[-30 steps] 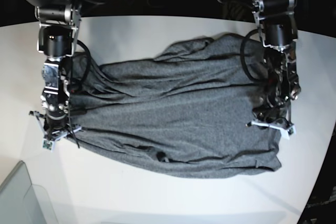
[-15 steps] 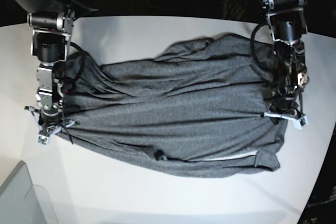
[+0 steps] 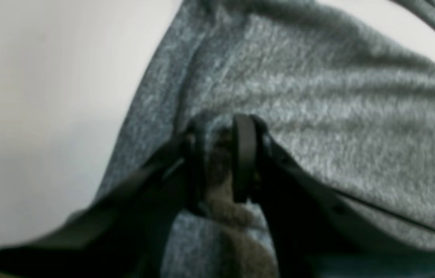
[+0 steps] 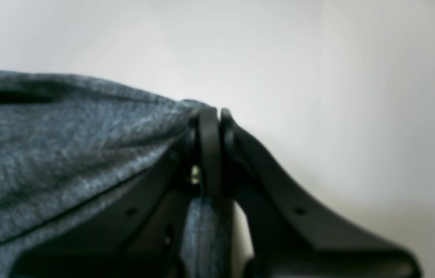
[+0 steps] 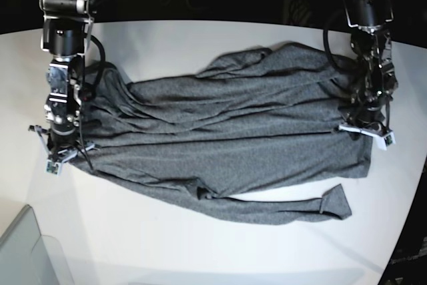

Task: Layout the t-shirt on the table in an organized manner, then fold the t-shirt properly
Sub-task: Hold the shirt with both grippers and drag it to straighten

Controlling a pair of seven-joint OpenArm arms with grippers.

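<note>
The dark-grey t-shirt [image 5: 227, 138] lies stretched across the white table [image 5: 200, 251] between my two grippers, still creased, with one long sleeve [image 5: 330, 203] trailing at its near right. At the right end of the base view, my left gripper [image 5: 365, 139] is shut on a bunch of the cloth [image 3: 317, 96]; its fingers [image 3: 244, 154] pinch a fold. My right gripper [image 5: 67, 155], at the left end, is shut on the shirt's edge [image 4: 66, 127], and its fingers [image 4: 209, 146] are pressed together over the hem.
A translucent grey bin corner [image 5: 27, 251] sits at the near left. The table's curved edge runs along the back [image 5: 200, 23] and down the right side. Dark arm links and cables rise behind both ends of the shirt.
Both grippers have moved apart and toward the back, pulling the shirt taut and flatter. The lower sleeve has slid out from under the body at the near right.
</note>
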